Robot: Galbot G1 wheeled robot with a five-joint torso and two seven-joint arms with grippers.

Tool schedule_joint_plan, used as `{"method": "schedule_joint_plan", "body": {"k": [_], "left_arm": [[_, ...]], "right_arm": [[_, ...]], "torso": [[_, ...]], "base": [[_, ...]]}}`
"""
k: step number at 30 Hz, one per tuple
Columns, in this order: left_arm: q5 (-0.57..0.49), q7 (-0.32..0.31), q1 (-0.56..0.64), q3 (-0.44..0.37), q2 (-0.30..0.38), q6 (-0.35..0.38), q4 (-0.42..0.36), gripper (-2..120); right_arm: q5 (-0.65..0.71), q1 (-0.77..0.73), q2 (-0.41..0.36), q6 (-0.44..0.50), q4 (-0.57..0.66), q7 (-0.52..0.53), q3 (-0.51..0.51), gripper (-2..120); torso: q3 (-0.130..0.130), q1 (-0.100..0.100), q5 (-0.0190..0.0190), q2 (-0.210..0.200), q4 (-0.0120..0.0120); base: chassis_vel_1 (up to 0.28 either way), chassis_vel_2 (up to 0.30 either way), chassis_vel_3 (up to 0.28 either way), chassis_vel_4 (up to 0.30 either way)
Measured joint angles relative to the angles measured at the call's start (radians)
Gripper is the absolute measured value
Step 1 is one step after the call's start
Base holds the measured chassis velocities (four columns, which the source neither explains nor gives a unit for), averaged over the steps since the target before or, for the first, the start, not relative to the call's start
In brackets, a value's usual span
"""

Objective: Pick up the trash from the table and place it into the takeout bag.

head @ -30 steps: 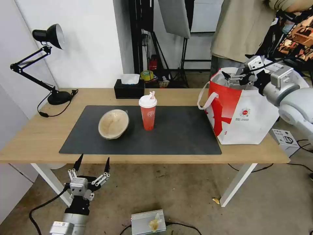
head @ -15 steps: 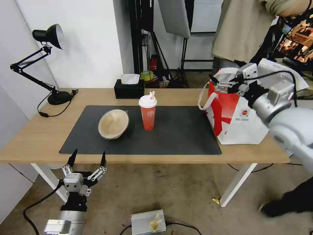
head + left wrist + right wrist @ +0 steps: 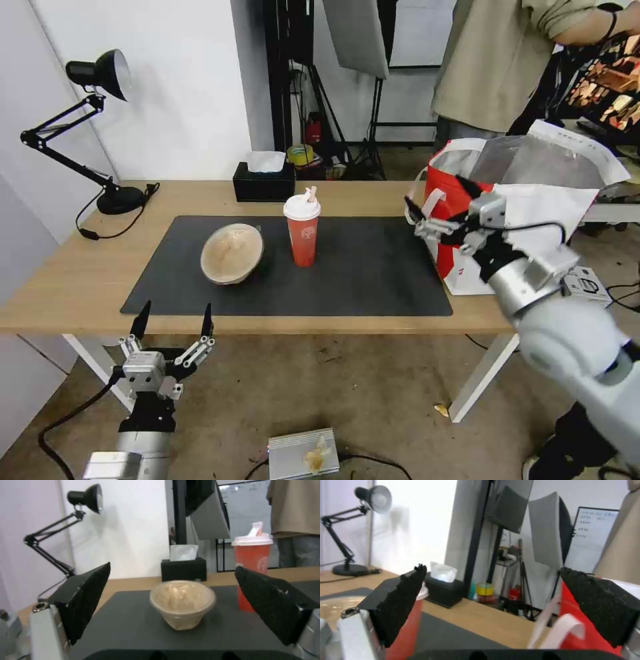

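Note:
On the dark mat (image 3: 360, 267) of the table (image 3: 73, 273) sits a beige paper-pulp bowl (image 3: 232, 253) (image 3: 181, 602), upright on its base. Right of it stands a red cup (image 3: 303, 230) (image 3: 253, 560) (image 3: 408, 632) with white lid and straw. The takeout bag (image 3: 457, 190) (image 3: 586, 637) stands at the table's right end, mouth open, foil lining showing. My right gripper (image 3: 435, 195) hangs open and empty by the bag's left side, over the mat's right edge. My left gripper (image 3: 175, 312) is open and empty, above table height at the table's front edge, facing the bowl between its fingers (image 3: 83, 600).
A black tissue box (image 3: 264, 181) (image 3: 445, 592) sits at the table's back edge behind the cup. A black desk lamp (image 3: 100, 133) stands at the back left. On the floor are a small white box (image 3: 587, 283) at right and a silver box (image 3: 303, 453) in front of the table.
My right arm came away from over the bag's mouth, moving down and left to the bag's left side. My left gripper rose a little. Bowl and cup stayed put.

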Motion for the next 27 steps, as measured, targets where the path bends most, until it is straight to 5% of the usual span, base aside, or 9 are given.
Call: {"method": "schedule_joint_plan", "body": {"k": [27], "left_arm": [[0.054,0.002,0.015,-0.001,-0.021,-0.041,-0.001,100]], "right_arm": [[-0.381,-0.471,0.258,0.120,0.068,-0.111,0.084,100]], "torso": [[0.000,0.000,-0.0003,0.000,-0.0003]], "base": [[0.000,0.000,0.000,0.000]]}}
